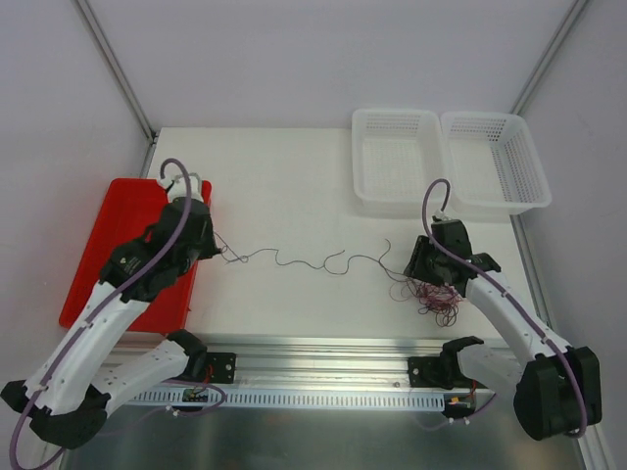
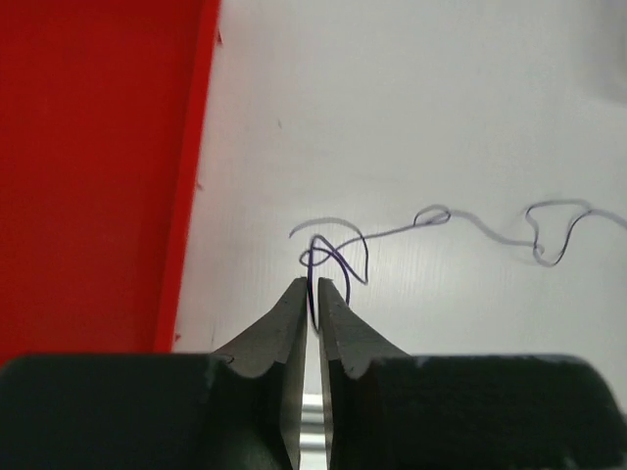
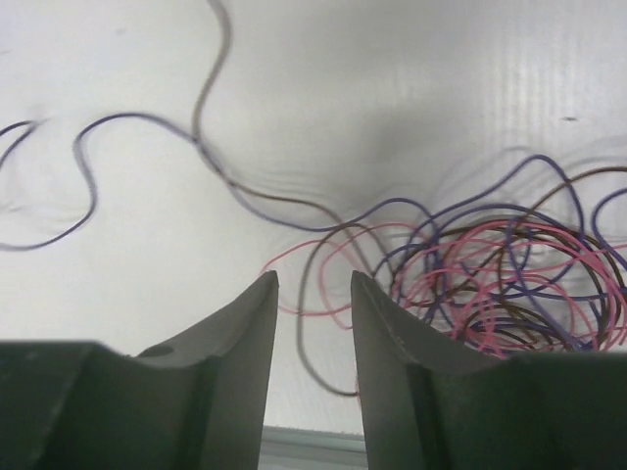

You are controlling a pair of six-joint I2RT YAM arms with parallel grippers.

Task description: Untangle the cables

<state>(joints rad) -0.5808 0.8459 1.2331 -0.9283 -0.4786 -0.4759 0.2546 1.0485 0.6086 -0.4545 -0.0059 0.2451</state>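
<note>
The cables (image 3: 490,284) are seen as hair-thin wires. One purple strand (image 1: 294,261) is stretched in waves across the white table (image 1: 284,176), and a purple, pink and brown bunch (image 1: 438,299) lies beside the right arm. From above, both sets of fingertips are seen at the edge of the wrists. In the wrist views the left gripper (image 2: 313,287) is shown pinched on the strand's looped end, and the right gripper (image 3: 313,284) is parted over the bunch's edge with nothing held. A red tray (image 1: 108,225) and two white baskets (image 1: 394,162) are set at the table's sides.

The left arm (image 1: 98,313) was white with black joints, and so was the right arm (image 1: 505,308). A thick purple cable (image 1: 186,191) ran along each. The left gripper (image 2: 313,284) and right gripper (image 3: 313,279) had dark, pointed fingers.
</note>
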